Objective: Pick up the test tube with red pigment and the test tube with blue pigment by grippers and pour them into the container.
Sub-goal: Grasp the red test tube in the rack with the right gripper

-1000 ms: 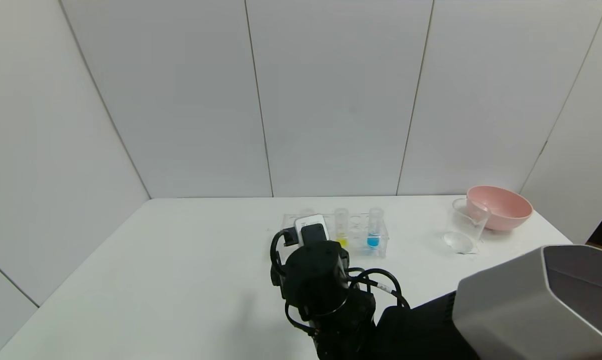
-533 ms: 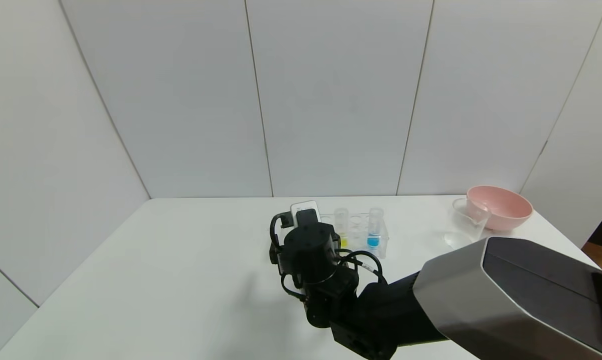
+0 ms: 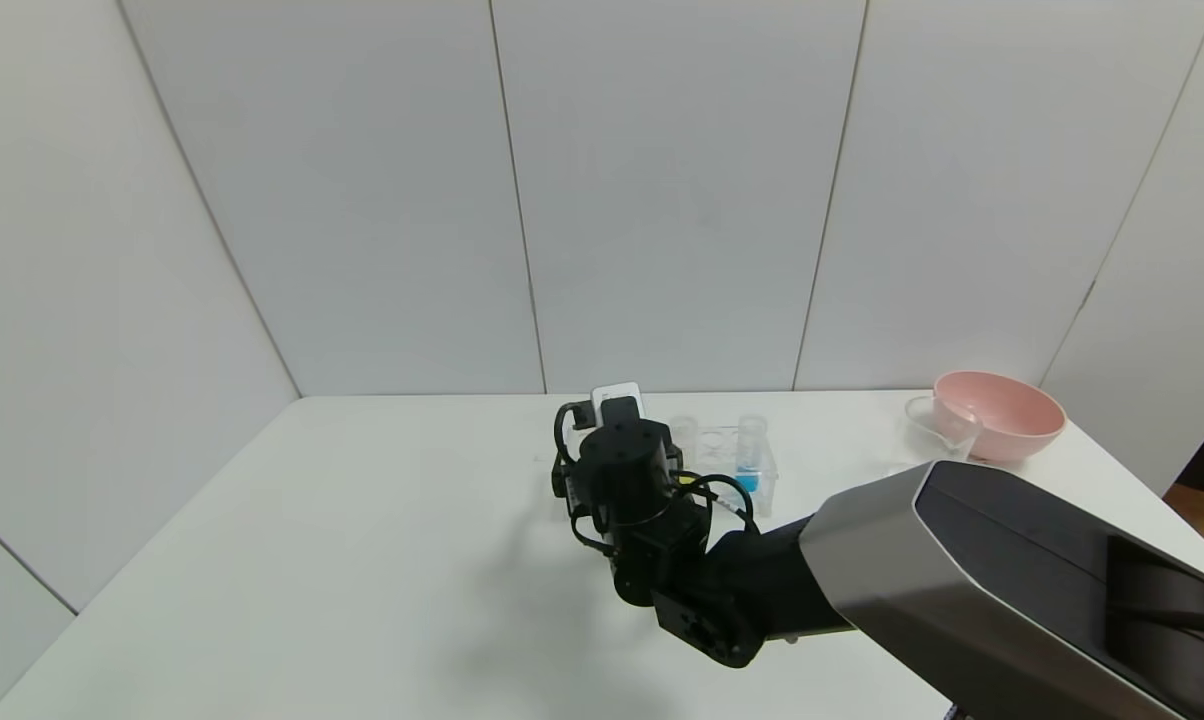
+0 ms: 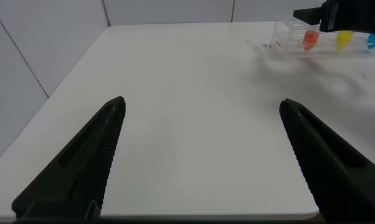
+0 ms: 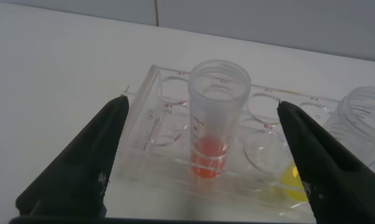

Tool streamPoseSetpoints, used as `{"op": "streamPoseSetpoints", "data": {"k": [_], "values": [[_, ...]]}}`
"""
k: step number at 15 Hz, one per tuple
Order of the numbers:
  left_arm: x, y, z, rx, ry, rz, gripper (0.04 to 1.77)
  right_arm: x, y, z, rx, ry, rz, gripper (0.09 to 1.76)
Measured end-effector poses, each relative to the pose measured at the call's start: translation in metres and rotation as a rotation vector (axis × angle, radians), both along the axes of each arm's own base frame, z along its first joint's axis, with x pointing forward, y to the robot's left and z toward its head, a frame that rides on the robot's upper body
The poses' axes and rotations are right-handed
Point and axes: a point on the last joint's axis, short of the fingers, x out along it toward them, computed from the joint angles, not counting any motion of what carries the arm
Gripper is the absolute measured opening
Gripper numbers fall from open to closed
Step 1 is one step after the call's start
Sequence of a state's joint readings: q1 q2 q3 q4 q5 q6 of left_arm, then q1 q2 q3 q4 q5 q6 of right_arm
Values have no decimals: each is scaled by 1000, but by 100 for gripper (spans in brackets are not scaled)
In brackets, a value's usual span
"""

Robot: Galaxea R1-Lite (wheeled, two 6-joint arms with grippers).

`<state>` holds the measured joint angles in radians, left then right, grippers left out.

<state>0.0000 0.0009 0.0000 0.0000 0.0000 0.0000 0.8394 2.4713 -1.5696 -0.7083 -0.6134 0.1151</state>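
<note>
The test tube with red pigment [image 5: 215,118] stands upright in a clear tube rack [image 5: 151,163]. My right gripper [image 5: 203,107] is open, with one finger on each side of this tube and not touching it. In the head view my right wrist [image 3: 627,470] hides this tube. The test tube with blue pigment [image 3: 750,462] stands at the rack's right end. The container [image 3: 934,422], a clear beaker, stands to the right, partly behind my right arm. My left gripper [image 4: 201,104] is open and empty, well above table height at the table's front edge, far to the left of the rack [image 4: 324,38].
A tube with yellow liquid [image 5: 362,127] stands in the rack between the red and blue ones. A pink bowl [image 3: 1002,412] sits right behind the beaker at the table's far right. White walls close the table's back and left.
My right arm has reached farther forward over the table to the rack. It now covers the yellow tube's liquid and part of the beaker in the head view.
</note>
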Motion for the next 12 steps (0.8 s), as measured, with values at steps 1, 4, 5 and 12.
{"op": "streamPoseSetpoints", "data": {"k": [1, 4, 5, 12], "values": [[0, 0, 0, 0, 0, 0, 176, 2, 0, 0, 2, -2, -1, 171], [0, 0, 0, 0, 0, 0, 176, 3, 0, -2, 2, 1, 7, 171], [0, 0, 0, 0, 0, 0, 176, 4, 0, -2, 2, 1, 6, 171], [0, 0, 0, 0, 0, 0, 176, 3, 1, -3, 1, 3, 9, 111]]}}
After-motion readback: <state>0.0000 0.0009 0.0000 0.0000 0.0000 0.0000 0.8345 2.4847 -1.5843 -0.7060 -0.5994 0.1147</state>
